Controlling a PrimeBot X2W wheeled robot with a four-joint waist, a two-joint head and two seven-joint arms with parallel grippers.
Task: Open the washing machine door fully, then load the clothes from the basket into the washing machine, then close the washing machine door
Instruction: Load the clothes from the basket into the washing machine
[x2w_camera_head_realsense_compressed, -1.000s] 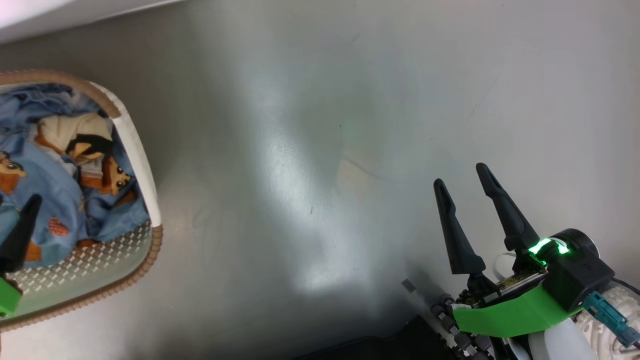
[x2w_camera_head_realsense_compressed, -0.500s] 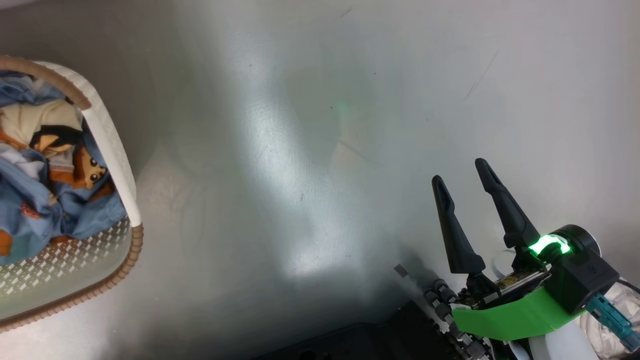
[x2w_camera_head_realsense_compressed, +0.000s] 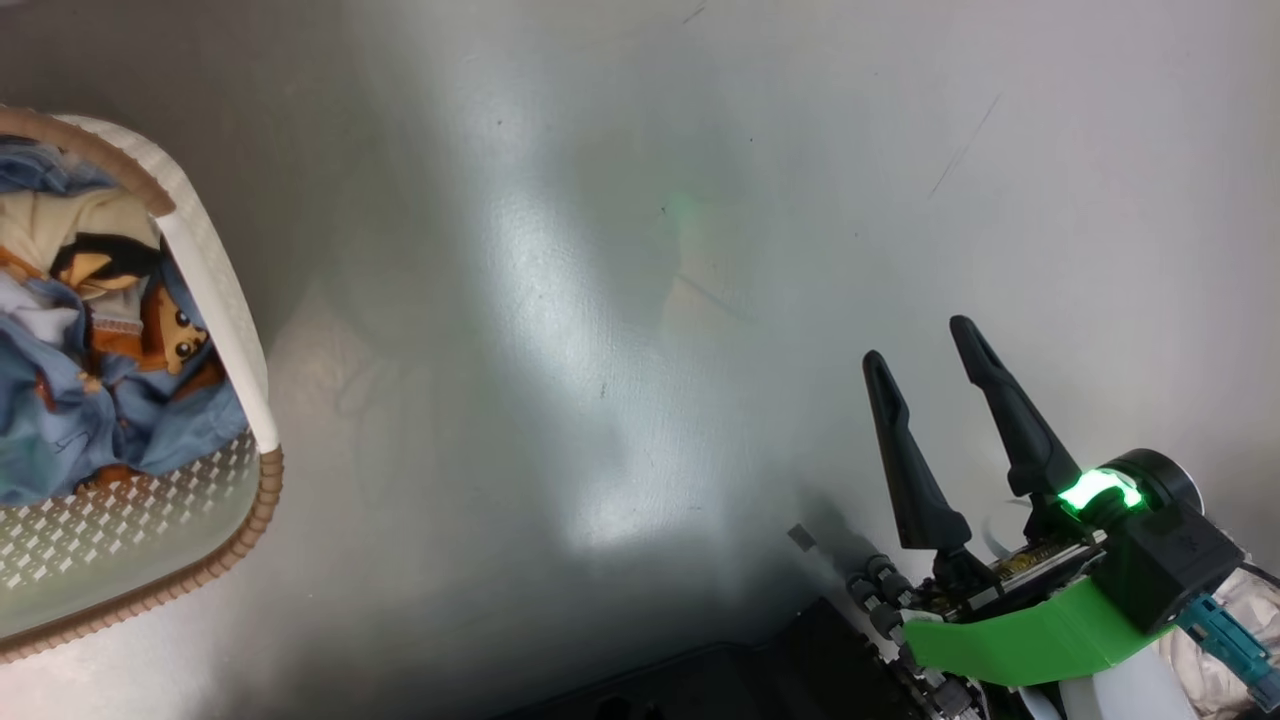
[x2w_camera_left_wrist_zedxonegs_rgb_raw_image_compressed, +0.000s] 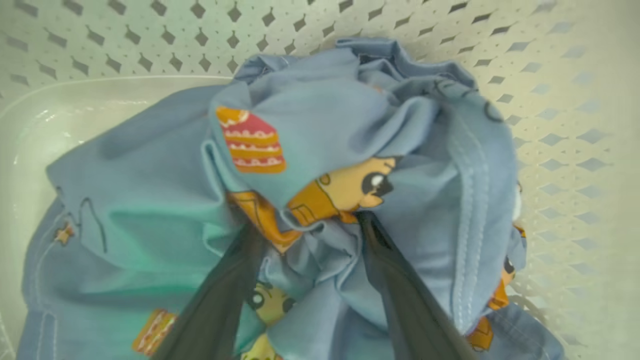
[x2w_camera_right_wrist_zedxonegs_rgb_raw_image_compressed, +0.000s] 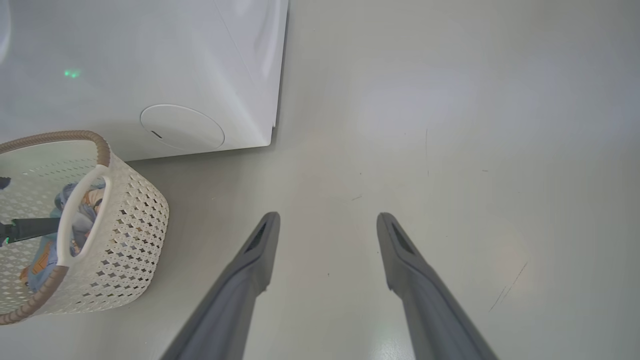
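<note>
The cream basket (x2w_camera_head_realsense_compressed: 240, 530) with its brown rim sits on the floor at the left of the head view. The light blue cartoon-print clothes (x2w_camera_head_realsense_compressed: 60, 400) lie bunched inside it. In the left wrist view my left gripper (x2w_camera_left_wrist_zedxonegs_rgb_raw_image_compressed: 310, 225) is down in the basket (x2w_camera_left_wrist_zedxonegs_rgb_raw_image_compressed: 550, 125), its fingers spread and sunk into the clothes (x2w_camera_left_wrist_zedxonegs_rgb_raw_image_compressed: 325, 115), with folds of fabric between them. My right gripper (x2w_camera_head_realsense_compressed: 920, 343) hangs open over bare floor, nothing between its fingers (x2w_camera_right_wrist_zedxonegs_rgb_raw_image_compressed: 260, 250). The washing machine (x2w_camera_right_wrist_zedxonegs_rgb_raw_image_compressed: 150, 60) stands behind the basket (x2w_camera_right_wrist_zedxonegs_rgb_raw_image_compressed: 130, 235), showing its round flap (x2w_camera_right_wrist_zedxonegs_rgb_raw_image_compressed: 182, 127). Its door is out of view.
Glossy grey floor (x2w_camera_head_realsense_compressed: 600, 300) spreads between the basket and my right arm. My dark base (x2w_camera_head_realsense_compressed: 720, 680) edges in at the bottom. The machine's right corner (x2w_camera_right_wrist_zedxonegs_rgb_raw_image_compressed: 274, 130) ends near the basket, with open floor to its right.
The head camera has shifted, so the basket sits further left and the left finger has left that view. The clothes in the basket have been ruffled slightly. The right gripper stays put.
</note>
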